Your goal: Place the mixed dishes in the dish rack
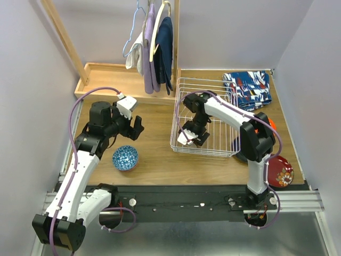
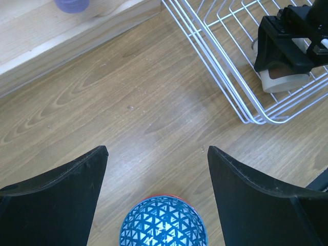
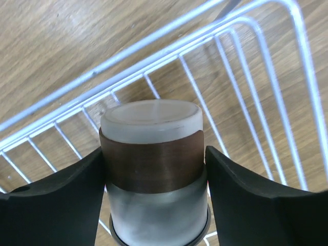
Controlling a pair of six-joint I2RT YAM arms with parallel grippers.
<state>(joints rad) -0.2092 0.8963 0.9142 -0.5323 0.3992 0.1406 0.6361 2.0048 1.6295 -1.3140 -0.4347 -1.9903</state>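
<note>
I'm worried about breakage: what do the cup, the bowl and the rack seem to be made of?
The cup is probably glazed ceramic, going by its matte pale body, satin brown band and thick rounded edge. The bowl is likely glazed ceramic too, with a slight sheen over its blue triangle pattern. The rack is thin wire with a smooth white coating, presumably metal beneath.

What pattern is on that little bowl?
The bowl is blue with white triangles; clearest in the left wrist view.
</note>
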